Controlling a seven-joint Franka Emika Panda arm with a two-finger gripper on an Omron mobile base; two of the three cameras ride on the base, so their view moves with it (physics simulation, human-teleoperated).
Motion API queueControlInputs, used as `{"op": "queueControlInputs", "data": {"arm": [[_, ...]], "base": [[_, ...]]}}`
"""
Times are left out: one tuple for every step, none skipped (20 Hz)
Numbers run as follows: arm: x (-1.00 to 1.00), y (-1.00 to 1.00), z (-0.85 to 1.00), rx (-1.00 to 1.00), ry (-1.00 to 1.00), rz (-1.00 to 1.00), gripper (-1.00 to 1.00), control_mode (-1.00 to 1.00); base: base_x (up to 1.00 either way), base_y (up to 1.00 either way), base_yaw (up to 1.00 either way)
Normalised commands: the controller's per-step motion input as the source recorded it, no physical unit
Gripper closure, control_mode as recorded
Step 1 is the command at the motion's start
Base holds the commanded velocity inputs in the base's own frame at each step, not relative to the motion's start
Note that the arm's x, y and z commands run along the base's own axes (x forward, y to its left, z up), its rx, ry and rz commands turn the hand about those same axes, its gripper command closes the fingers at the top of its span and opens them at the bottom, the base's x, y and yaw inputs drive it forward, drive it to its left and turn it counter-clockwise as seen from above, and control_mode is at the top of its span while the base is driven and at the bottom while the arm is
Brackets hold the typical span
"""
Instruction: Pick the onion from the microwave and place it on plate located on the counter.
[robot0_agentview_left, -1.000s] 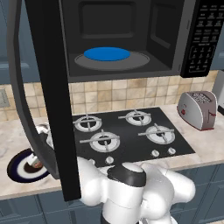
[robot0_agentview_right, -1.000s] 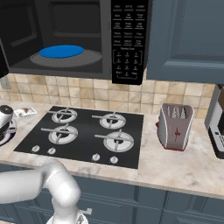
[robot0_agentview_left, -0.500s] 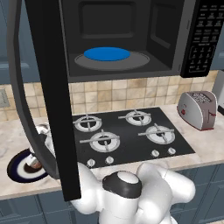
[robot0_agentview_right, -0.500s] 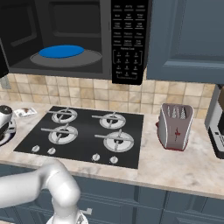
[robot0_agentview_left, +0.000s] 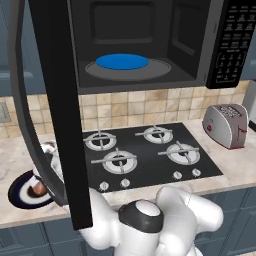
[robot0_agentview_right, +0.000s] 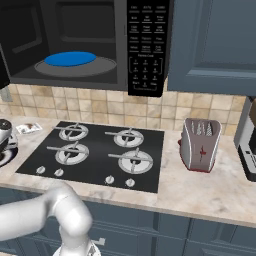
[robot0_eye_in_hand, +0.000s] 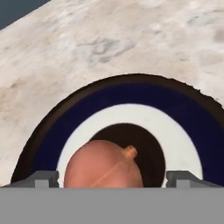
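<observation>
Jaws: in the hand view the two finger tips stand wide apart, one at each side of the onion, with a clear gap between each tip and its skin; the gripper (robot0_eye_in_hand: 111, 178) is spread and grips nothing.
Onion: the reddish-brown onion (robot0_eye_in_hand: 105, 166) sits between the tips, over the dark brown centre of the plate, its small stem nub pointing up and to the right in that view. In the left base view it (robot0_agentview_left: 38, 188) shows as a small ball on the plate's centre, partly behind the gripper.
Plate: the plate (robot0_eye_in_hand: 144, 116), white with a wide navy ring, lies flat on the counter; in the left base view it (robot0_agentview_left: 20, 190) lies at the far left, to the left of the stovetop.
Counter: the beige marbled counter (robot0_eye_in_hand: 131, 39) surrounds the plate on all visible sides.
Microwave: the microwave (robot0_agentview_left: 150, 40) hangs above the stovetop with its cavity open; a flat blue disc (robot0_agentview_left: 122, 61) lies on the grey turntable.
Door: the black microwave door (robot0_agentview_left: 60, 100) is swung out toward the camera and hides part of the plate's right side.
Stovetop: the black gas stovetop (robot0_agentview_left: 145, 155) has four burners and a row of knobs along its front edge.
Toaster: a silver toaster (robot0_agentview_right: 200, 144) stands on the counter to the right of the stovetop, apart from it.
</observation>
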Motion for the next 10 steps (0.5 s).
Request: {"op": "queueControlInputs", "data": {"arm": [[0.00,-0.04,0.49,0.00,-0.16,-0.09,-1.00,-1.00],[0.00,-0.19,0.53,0.00,-0.13,-0.11,-1.00,-1.00],[0.00,-0.36,0.62,0.01,-0.04,-0.17,-1.00,-1.00],[0.00,-0.50,0.48,0.01,-0.05,-0.16,-1.00,-1.00],[-0.01,-0.74,0.41,0.03,-0.06,-0.12,-1.00,-1.00],[-0.09,-1.00,0.47,0.06,-0.02,-0.11,-1.00,-1.00],[-0.06,-1.00,0.47,0.05,-0.01,-0.12,-1.00,-1.00],[0.00,-1.00,0.44,0.06,0.00,-0.11,-1.00,-1.00],[-0.04,-1.00,0.51,0.07,-0.02,-0.11,-1.00,-1.00],[-0.07,-1.00,0.49,0.06,-0.04,-0.11,-1.00,-1.00]], "base": [[0.00,0.00,0.00],[0.00,0.00,0.00],[0.00,0.00,0.00],[0.00,0.00,0.00],[0.00,0.00,0.00],[0.00,0.00,0.00],[0.00,0.00,0.00],[0.00,0.00,0.00],[0.00,0.00,0.00],[0.00,0.00,0.00]]}}
